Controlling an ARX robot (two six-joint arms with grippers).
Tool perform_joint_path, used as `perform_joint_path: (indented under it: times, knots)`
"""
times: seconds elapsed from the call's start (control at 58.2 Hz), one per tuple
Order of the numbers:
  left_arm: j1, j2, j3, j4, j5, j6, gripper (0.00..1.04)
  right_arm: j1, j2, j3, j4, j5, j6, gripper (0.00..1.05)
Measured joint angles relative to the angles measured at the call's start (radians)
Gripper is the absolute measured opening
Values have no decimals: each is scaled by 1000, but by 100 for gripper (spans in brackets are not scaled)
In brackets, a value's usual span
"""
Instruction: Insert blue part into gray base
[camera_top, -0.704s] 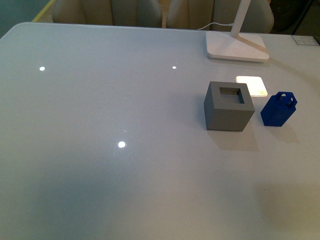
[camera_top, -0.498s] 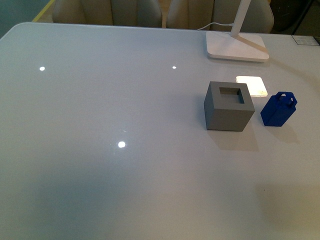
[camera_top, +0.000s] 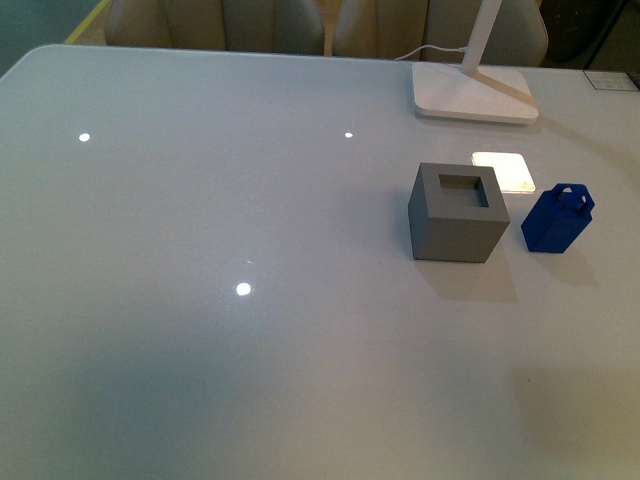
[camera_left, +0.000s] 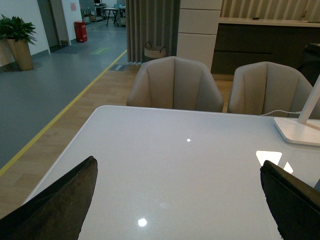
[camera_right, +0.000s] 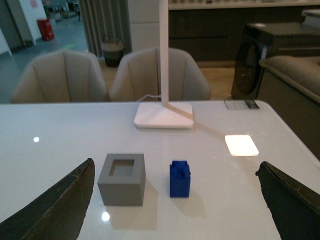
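Observation:
The gray base (camera_top: 458, 212) stands on the white table (camera_top: 200, 350) at the right, its square recess facing up and empty. The blue part (camera_top: 558, 218) stands upright just right of it, a small gap between them. Both also show in the right wrist view: the gray base (camera_right: 122, 179) and the blue part (camera_right: 179, 178) stand ahead of my right gripper (camera_right: 175, 200), which is open and empty. My left gripper (camera_left: 180, 200) is open and empty over bare table, with only a sliver of the gray base at the right edge of its view. Neither arm shows in the front view.
A white lamp base (camera_top: 474, 92) with its slanted stem and cord stands at the back right, behind the gray base. A bright lamp reflection (camera_top: 503, 168) lies on the table behind the two objects. Beige chairs (camera_top: 215, 22) stand past the far edge.

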Motion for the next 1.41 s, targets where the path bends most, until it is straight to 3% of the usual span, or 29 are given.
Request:
perform_joint_path:
  times: [0.086,0.137,0.223,0.464,0.67,0.91,1.408]
  knots:
    - [0,0,0,0,0,0,97,89,159,111,-262,93,-7,96]
    - [0,0,0,0,0,0,97,126,246,147,-304,87,-6,96]
    - [0,0,0,0,-1,0,97,104,378,200,-230,64,-8,96]
    - [0,0,0,0,0,0,97,-97,957,396,154,-88,-41,96]
    - [0,0,0,0,0,0,97,-145,1524,605,312,-135,-40,96]
    - [0,0,0,0,0,0,97,-124,1944,898,288,-113,-14,96]
    - [0,0,0,0,0,0,97,-58,2227,1195,204,-62,53,96]
